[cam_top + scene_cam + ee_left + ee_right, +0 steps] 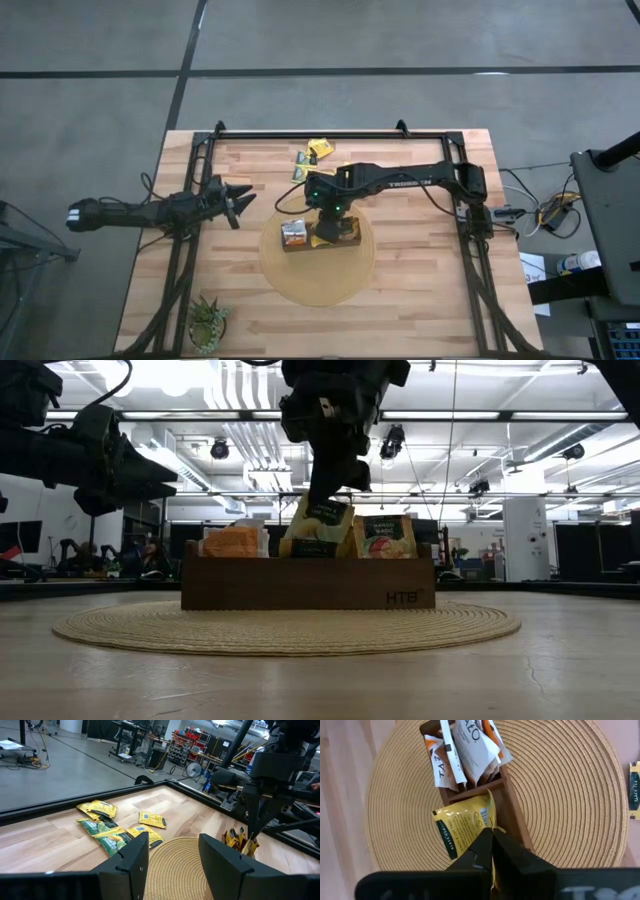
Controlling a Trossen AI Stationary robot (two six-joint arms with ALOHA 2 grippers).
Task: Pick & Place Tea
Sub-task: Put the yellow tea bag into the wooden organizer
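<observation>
Right gripper (491, 836) hangs over the brown box (308, 582) at the middle of the table (420, 290), its fingers pinched shut on the top edge of a yellow tea sachet (462, 827). That sachet stands in the box's middle compartment, tilted, its lower part inside the walls. In the low view it shows as a yellow and dark-green packet directly under the gripper.

Counting what is in the box: the compartment on one side of the held sachet carries a bundle of orange-and-white sachets (462, 750), several pressed together, and I cannot tell exactly how many. The compartment on the other side holds one packet with a fruit picture (385, 537). The box rests on a round woven mat (318, 280).

Loose tea lies on the far side of the table, beyond the mat: the left wrist view shows six sachets (117, 825) there, four yellow ones and two green ones, lying flat and partly overlapping.

Left gripper (238, 203) waits at the left side of the table, well apart from the box, with its fingers spread and nothing between them.

A small green potted plant (208, 322) stands at the near left corner. The table's dark frame (330, 132) runs along the far edge and both sides.
</observation>
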